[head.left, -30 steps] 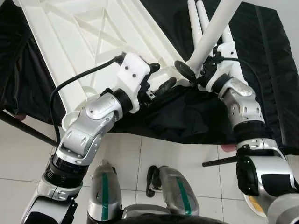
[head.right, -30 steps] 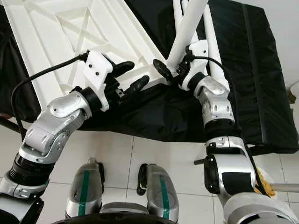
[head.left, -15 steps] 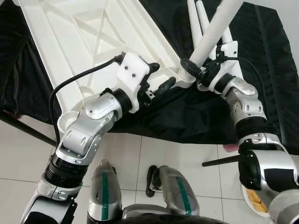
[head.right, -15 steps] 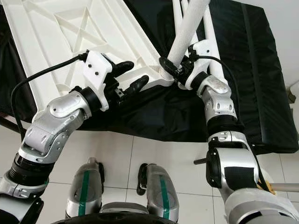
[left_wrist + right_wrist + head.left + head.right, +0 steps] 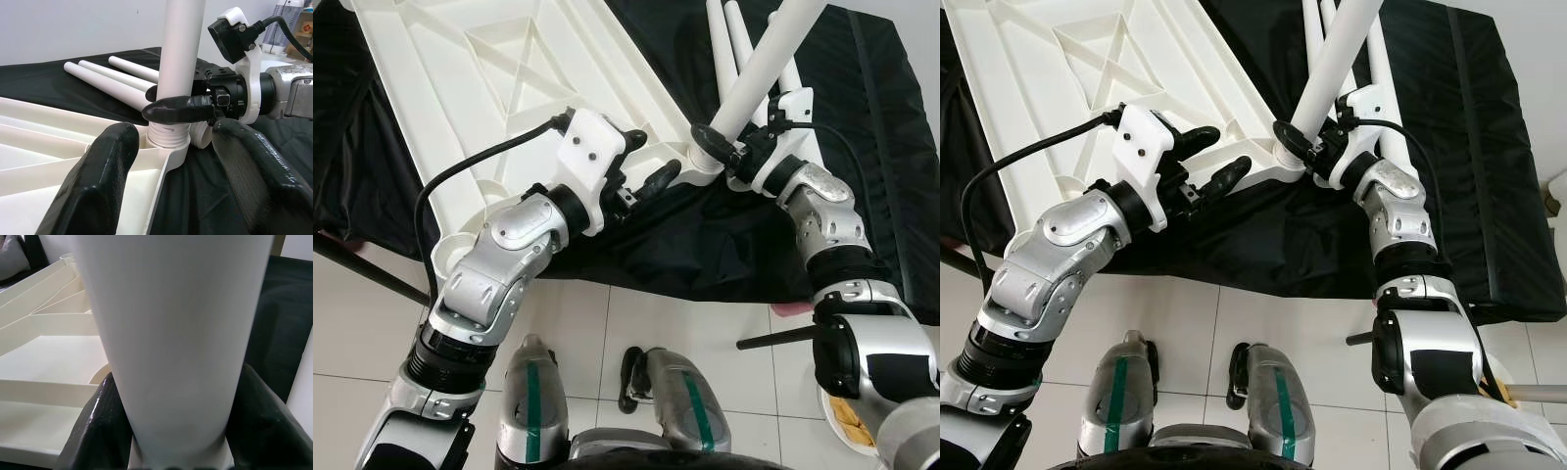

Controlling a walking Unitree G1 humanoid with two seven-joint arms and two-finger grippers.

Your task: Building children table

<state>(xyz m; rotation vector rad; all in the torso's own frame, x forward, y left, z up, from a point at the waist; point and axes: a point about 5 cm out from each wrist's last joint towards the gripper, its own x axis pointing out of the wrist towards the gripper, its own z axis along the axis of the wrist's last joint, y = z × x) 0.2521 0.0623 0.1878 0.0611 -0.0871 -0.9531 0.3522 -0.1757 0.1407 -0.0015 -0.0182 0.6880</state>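
The right tool (image 5: 724, 157), clamped on the white leg (image 5: 759, 73), holds it with its foot in the socket (image 5: 168, 142) at the tabletop (image 5: 480, 88) corner. The left tool (image 5: 651, 166), fingers apart, hovers beside that socket; seating looks nearly done.

Head cameras look steeply down; both wrist cameras closely share the table leg (image 5: 182, 58).

left gripper (image 5: 646, 164): my fingers spread apart, arm bent, reaching forward
right gripper (image 5: 722, 157): my fingers clamped tight, forearm raised
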